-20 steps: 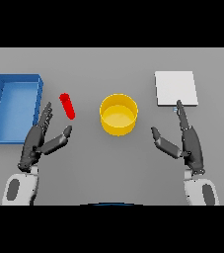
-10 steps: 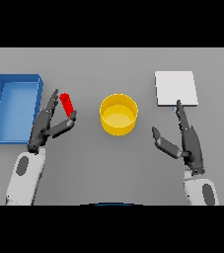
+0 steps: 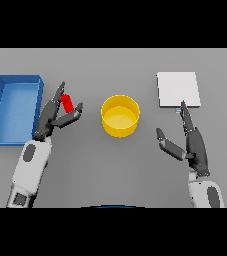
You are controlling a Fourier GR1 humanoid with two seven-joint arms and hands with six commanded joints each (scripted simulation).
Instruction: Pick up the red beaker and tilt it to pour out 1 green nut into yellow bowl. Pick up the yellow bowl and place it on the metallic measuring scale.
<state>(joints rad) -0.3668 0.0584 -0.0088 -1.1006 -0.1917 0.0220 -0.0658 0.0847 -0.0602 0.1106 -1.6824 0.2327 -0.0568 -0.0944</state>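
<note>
The red beaker (image 3: 67, 103) stands on the grey table, left of the yellow bowl (image 3: 120, 116). My left hand (image 3: 52, 118) is right at the beaker, fingers straight along its left side and thumb stretched out in front of it, open and partly hiding its lower end. No green nut shows. The pale square measuring scale (image 3: 178, 89) lies at the back right. My right hand (image 3: 191, 142) hovers open just in front of the scale, fingers pointing at its near edge.
A blue rectangular bin (image 3: 15, 107) sits at the far left, close beside my left arm.
My left hand has reached forward and to the right, from short of the beaker to around it. The right hand has barely moved.
</note>
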